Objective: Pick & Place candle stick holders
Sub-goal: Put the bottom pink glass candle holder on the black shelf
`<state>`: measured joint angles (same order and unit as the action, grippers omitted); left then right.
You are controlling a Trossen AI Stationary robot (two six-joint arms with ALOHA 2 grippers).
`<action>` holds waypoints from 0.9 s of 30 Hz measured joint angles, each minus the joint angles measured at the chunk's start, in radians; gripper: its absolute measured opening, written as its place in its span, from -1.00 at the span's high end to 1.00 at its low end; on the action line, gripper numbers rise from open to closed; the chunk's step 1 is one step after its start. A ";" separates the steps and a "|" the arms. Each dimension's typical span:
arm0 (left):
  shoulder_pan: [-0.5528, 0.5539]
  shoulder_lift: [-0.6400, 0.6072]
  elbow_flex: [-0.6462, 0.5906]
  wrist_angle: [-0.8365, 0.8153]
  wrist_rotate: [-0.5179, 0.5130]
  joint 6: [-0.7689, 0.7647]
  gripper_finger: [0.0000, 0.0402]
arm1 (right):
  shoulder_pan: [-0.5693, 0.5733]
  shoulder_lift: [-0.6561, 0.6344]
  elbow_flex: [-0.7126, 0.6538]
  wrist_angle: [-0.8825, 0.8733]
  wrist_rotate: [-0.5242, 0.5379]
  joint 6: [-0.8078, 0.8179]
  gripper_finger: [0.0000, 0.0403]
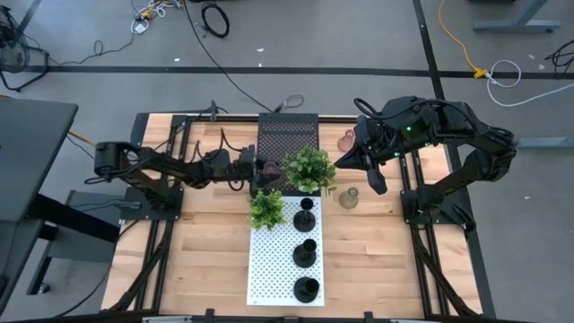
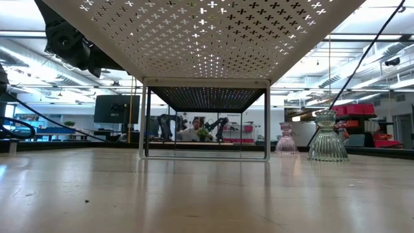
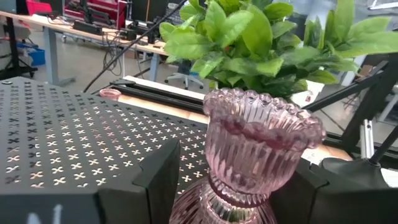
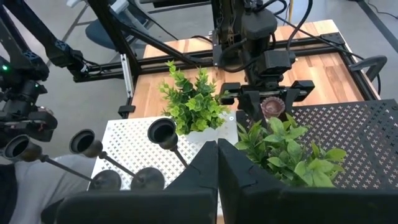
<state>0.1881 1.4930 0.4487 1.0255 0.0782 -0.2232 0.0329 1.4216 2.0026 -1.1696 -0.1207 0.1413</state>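
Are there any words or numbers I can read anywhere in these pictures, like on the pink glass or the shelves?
No readable text in any view.
The pink glass holder in the left tool: ribbed, no label.
The black shelf and white shelf: only cross-shaped holes.
Room behind the table in the low view: a dark monitor and red bins, any writing too small to read.

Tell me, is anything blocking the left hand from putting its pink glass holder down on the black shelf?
The left hand grips the pink glass holder over the black shelf. The shelf ahead of it looks bare. The big leafy plant stands close beside it, so it should steer away from the leaves.
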 joint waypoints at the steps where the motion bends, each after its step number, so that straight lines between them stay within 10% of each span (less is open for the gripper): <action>1: -0.003 0.001 0.001 -0.006 -0.006 0.005 -0.04 | 0.000 0.000 0.000 0.001 0.000 0.000 1.00; 27: -0.004 -0.001 0.000 0.032 -0.004 0.003 -0.38 | 0.000 0.000 0.000 0.003 0.000 -0.001 1.00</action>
<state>0.1837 1.4918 0.4484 1.0576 0.0741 -0.2199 0.0327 1.4216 2.0026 -1.1671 -0.1207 0.1402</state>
